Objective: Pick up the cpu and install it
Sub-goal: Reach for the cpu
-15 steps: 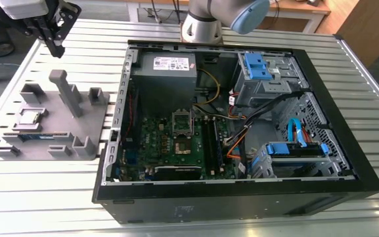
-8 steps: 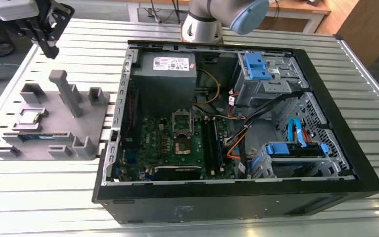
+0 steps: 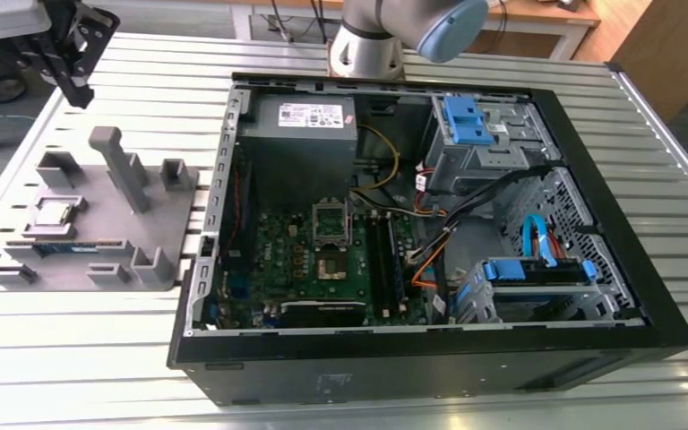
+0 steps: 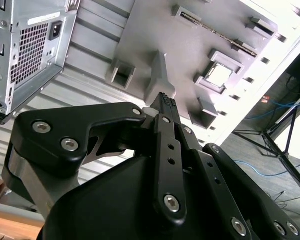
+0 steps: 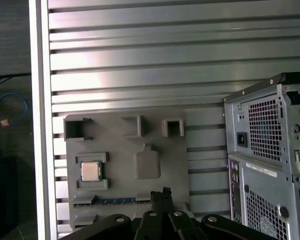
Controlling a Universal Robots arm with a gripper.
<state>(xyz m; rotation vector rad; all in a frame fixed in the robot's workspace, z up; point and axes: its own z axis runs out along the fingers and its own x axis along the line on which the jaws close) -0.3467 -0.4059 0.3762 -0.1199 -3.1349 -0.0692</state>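
Black claw (image 4: 165, 98) is recorded clenched, its fingertips pressed together with nothing between them. It is held above the tabletop (image 3: 81, 358), near the grey fixture tray (image 3: 159, 219) but apart from it. The cpu (image 3: 55, 212) is seated in a square recess of that tray, silver top up, toward the exterior view's left, and is untouched. A blue memory strip (image 3: 64, 249) is laid in a slot just beside it. Toward the exterior view's right, an open black computer case (image 3: 631, 296) is laid on its side with the motherboard (image 3: 320, 269) exposed. A white label is noted on the grey power supply (image 3: 305, 121); its print is too small to tell. The tabletop is of slatted aluminium. Beyond it, wooden furniture (image 3: 559, 18) is seen, and a blue cable (image 5: 12, 105) on the floor.
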